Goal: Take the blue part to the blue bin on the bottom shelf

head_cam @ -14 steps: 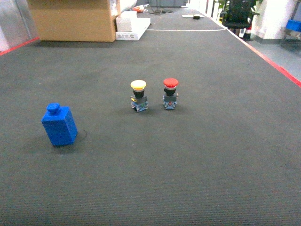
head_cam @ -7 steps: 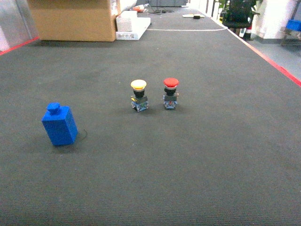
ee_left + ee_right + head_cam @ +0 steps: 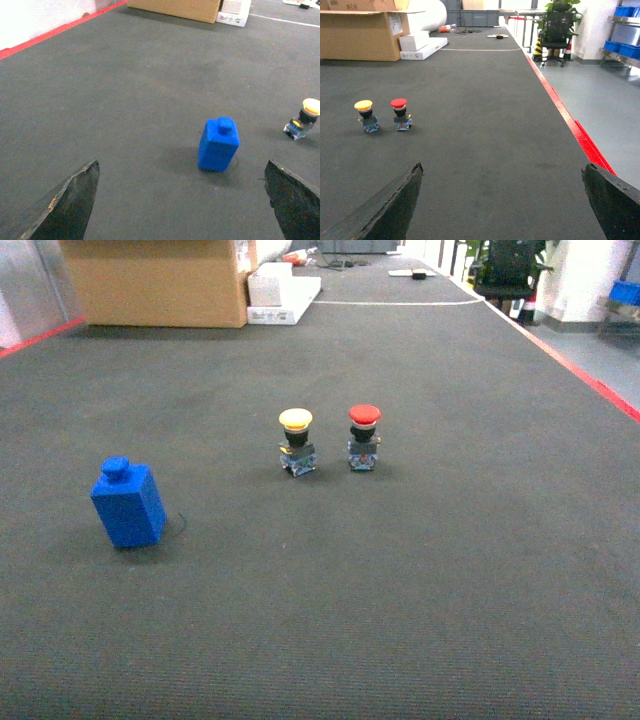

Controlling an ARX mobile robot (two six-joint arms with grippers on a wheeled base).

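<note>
- The left gripper is spread wide and empty, its two dark fingertips in the lower corners of the left wrist view.
- The blue part stands upright on the dark surface, centre-right between those tips and well apart from them.
- The right gripper is likewise spread, holding nothing.
- Step in hand: approach, by my reading. Next, the left gripper must advance and straddle the part before pinching.
- No blue bin or bottom shelf shows near the part.

I'm in a warehouse/workshop: cardboard box at 11 o'clock, steel rack w/ blue bins at 2.
</note>
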